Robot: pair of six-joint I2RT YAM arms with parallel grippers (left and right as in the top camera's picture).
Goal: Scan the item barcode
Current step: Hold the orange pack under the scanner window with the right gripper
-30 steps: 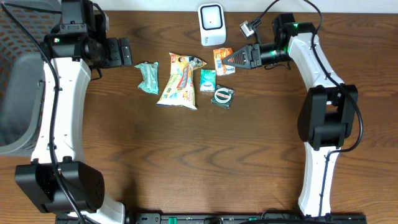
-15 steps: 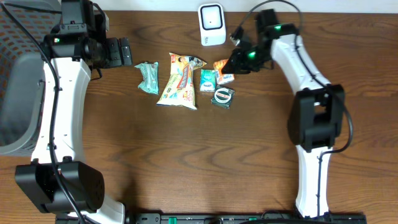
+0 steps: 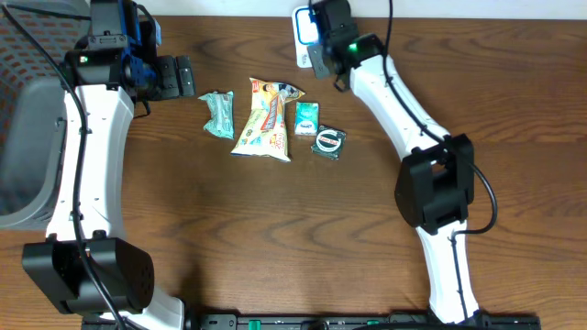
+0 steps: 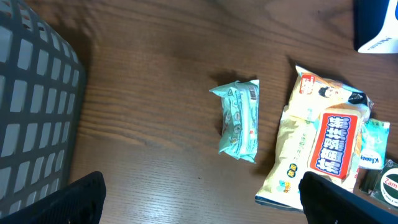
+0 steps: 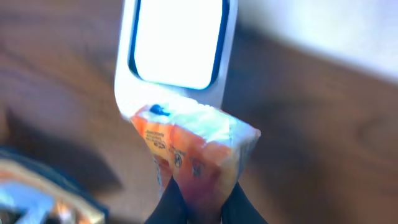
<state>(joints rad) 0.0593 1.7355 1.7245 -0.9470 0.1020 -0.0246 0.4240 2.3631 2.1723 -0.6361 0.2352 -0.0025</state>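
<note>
Orange packet (image 5: 194, 152), hidden overhead, sits pinched in right gripper (image 5: 202, 200) before scanner (image 5: 177, 43); left gripper (image 3: 190, 77) gapes empty.

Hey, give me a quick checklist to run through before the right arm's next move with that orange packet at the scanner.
1. Grip: right pincer shut on the orange packet: ok.
2. Position: orange packet held up at the scanner, just under its bright face: ok.
3. Aim: barcode turned toward the scanner: cannot tell, the print is blurred.
4. Other arm: left pincer open, empty and far from the scanner: ok.
5. Clutter: snack bag lies on the table, clear of the scanner: ok.
</note>
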